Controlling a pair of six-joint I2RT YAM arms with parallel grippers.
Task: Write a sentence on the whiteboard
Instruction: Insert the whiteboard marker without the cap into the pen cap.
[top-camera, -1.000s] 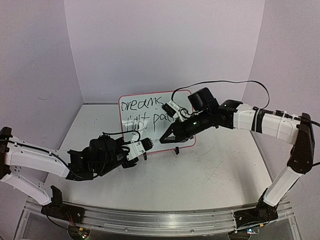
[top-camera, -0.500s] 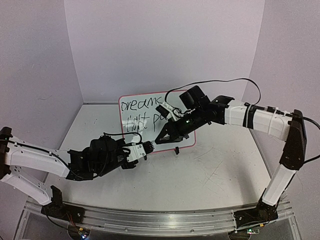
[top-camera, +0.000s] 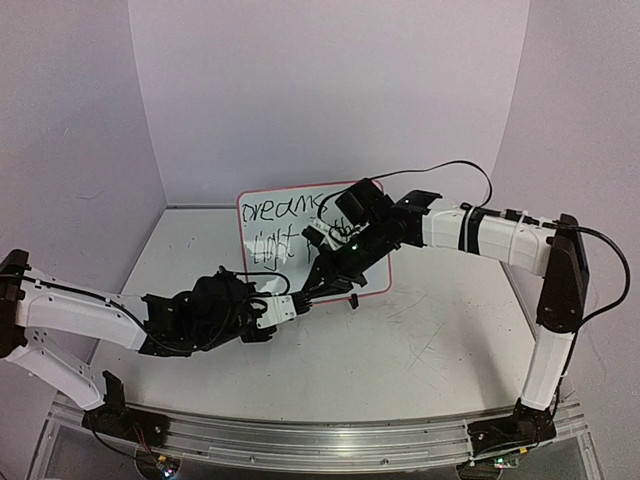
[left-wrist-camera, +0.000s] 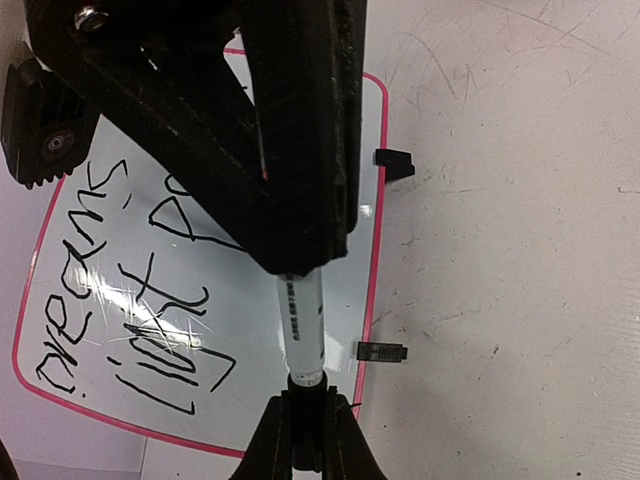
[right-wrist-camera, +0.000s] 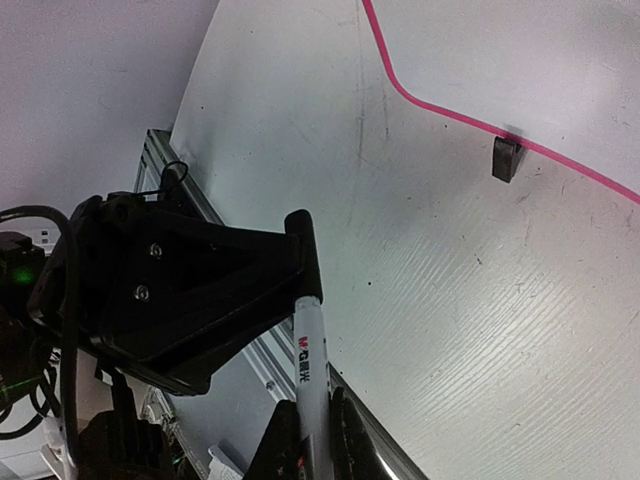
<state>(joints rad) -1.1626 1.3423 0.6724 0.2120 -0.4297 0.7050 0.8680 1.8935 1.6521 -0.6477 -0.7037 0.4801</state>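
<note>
The whiteboard (top-camera: 275, 245) stands tilted at the back of the table, red-pink framed. The sentence (top-camera: 282, 225) reads "dreams light", and its last word is partly hidden behind my right arm. In the left wrist view the board (left-wrist-camera: 120, 380) shows "dreams light p" (left-wrist-camera: 110, 290). A white marker (left-wrist-camera: 301, 320) spans between both grippers just in front of the board. My left gripper (left-wrist-camera: 303, 425) is shut on the marker's black cap end. My right gripper (right-wrist-camera: 312, 445) is shut on the marker's white barrel (right-wrist-camera: 309, 345). The two grippers meet tip to tip (top-camera: 303, 297).
Two black clip feet (left-wrist-camera: 381, 351) (left-wrist-camera: 394, 161) stick out of the board's lower edge; one shows in the right wrist view (right-wrist-camera: 505, 158). The scuffed white table (top-camera: 430, 330) runs to a metal rail (top-camera: 300, 440) at the near edge. Purple walls close in the back and sides.
My right arm has swung left and down across the board, bringing the marker to my left gripper. My left gripper has edged right to meet it and now grips the cap end.
</note>
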